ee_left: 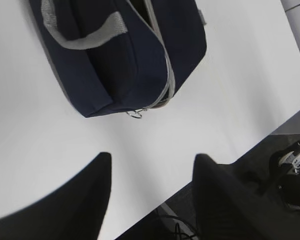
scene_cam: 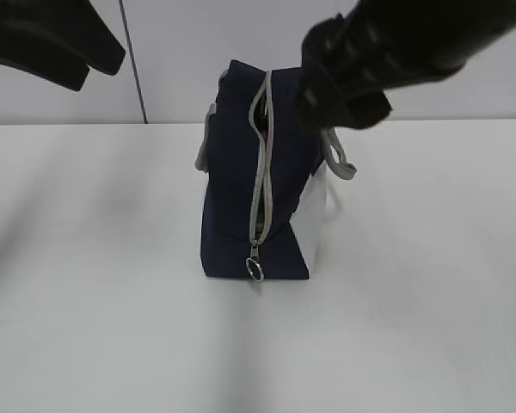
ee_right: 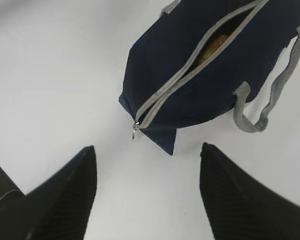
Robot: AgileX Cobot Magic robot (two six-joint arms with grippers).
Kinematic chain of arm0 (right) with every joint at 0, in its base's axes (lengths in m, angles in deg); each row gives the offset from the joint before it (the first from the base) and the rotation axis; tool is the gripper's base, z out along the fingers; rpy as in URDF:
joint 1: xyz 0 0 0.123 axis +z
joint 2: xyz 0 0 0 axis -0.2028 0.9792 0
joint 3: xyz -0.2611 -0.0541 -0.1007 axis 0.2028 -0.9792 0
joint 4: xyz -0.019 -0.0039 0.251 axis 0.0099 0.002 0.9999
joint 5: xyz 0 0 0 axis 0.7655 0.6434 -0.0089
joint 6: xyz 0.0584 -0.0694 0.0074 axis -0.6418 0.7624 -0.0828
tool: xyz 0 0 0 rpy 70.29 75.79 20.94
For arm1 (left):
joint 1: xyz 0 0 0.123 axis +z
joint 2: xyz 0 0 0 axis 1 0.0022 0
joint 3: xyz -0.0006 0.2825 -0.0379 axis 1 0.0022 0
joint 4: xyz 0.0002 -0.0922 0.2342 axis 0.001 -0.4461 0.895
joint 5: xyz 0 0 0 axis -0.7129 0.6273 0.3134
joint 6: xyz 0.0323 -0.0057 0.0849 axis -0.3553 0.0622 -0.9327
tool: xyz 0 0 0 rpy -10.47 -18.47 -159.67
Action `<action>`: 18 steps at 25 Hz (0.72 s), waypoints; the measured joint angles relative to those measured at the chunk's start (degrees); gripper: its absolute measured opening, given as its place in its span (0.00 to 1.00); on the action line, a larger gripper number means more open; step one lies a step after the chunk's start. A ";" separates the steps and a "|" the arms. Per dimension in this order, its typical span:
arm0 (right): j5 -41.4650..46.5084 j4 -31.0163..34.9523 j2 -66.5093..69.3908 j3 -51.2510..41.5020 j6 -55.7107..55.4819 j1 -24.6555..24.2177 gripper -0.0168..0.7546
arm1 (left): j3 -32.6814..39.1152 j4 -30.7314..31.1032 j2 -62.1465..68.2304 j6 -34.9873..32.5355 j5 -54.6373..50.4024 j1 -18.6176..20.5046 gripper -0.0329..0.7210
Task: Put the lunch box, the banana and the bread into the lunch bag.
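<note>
- The lunch bag point(scene_cam: 258, 185) stands at the centre of the exterior frame on the white bench point(scene_cam: 86, 327), its zipper point(scene_cam: 261, 172) running down to a ring pull point(scene_cam: 255, 270) at the lower end.
- The zipper gapes near the top; the right wrist view shows something golden-brown inside, possibly the bread point(ee_right: 213, 45).
- The left hand point(ee_left: 151, 192) hangs spread and empty at the lower edge of its view, apart from the bag.
- The right hand point(ee_right: 147, 190) is likewise spread, gripping nothing, with bare bench between its fingers.
- The bench edge point(ee_left: 230, 160) shows at lower right in the left wrist view.
</note>
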 joint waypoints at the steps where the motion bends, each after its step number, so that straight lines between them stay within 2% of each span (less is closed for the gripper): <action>1: -3.32 0.12 -1.73 -3.33 0.00 0.00 0.64 | 0.00 0.03 -0.15 0.00 0.00 -0.53 0.54; 6: -25.15 0.31 -9.54 -23.29 0.00 0.00 0.64 | 0.00 0.03 -0.34 0.00 0.00 -1.63 0.54; 10: -43.35 0.31 -11.08 -35.39 0.00 0.00 0.64 | 0.00 0.33 -0.34 0.00 0.00 -1.63 0.54; 13: -55.20 1.19 -11.21 -42.74 0.00 0.00 0.64 | 0.00 1.03 -0.34 0.04 0.00 -1.63 0.54; 18: -69.28 4.93 -11.08 -52.02 0.00 0.00 0.64 | 0.00 1.97 -0.34 0.04 -0.04 -1.63 0.54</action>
